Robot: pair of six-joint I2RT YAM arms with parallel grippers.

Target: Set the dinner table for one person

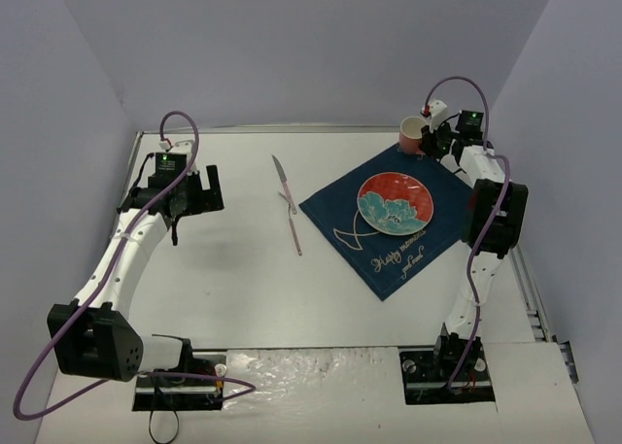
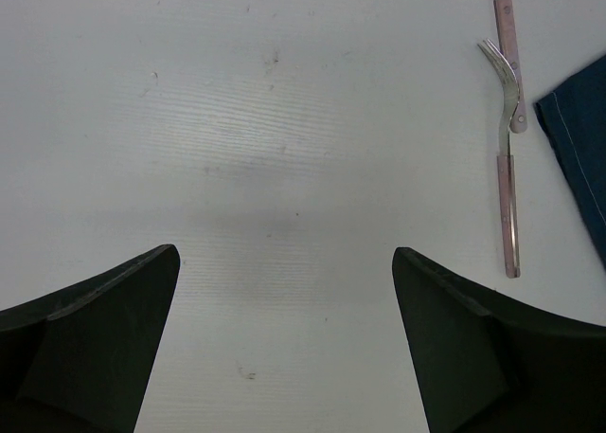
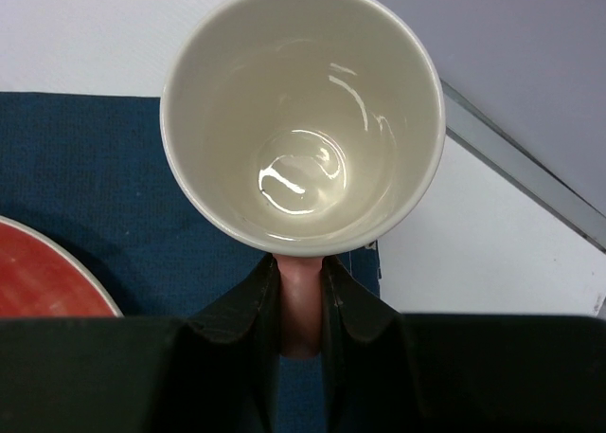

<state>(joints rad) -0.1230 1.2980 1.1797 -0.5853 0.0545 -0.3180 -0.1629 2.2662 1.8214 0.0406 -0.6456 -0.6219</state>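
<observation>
The white dinner table (image 1: pixel 224 269) carries a navy cloth (image 1: pixel 413 245) with a red and teal plate (image 1: pixel 396 202) on it. At the cloth's far corner is a pink mug (image 1: pixel 412 133) with a cream inside (image 3: pixel 301 120). My right gripper (image 3: pixel 301 296) is shut on its pink handle (image 3: pixel 301 310). Whether the mug rests on the cloth or hangs just above it, I cannot tell. A knife (image 1: pixel 280 175) and a pink-handled fork (image 1: pixel 294 232) lie left of the cloth, overlapping. My left gripper (image 2: pixel 284 253) hovers open over bare table, left of the fork (image 2: pixel 509 206).
The cloth's edge (image 2: pixel 582 139) shows at the right of the left wrist view. A metal rim (image 3: pixel 511 158) runs along the table's far edge close behind the mug, with grey walls beyond it. Both arm bases sit at the near edge.
</observation>
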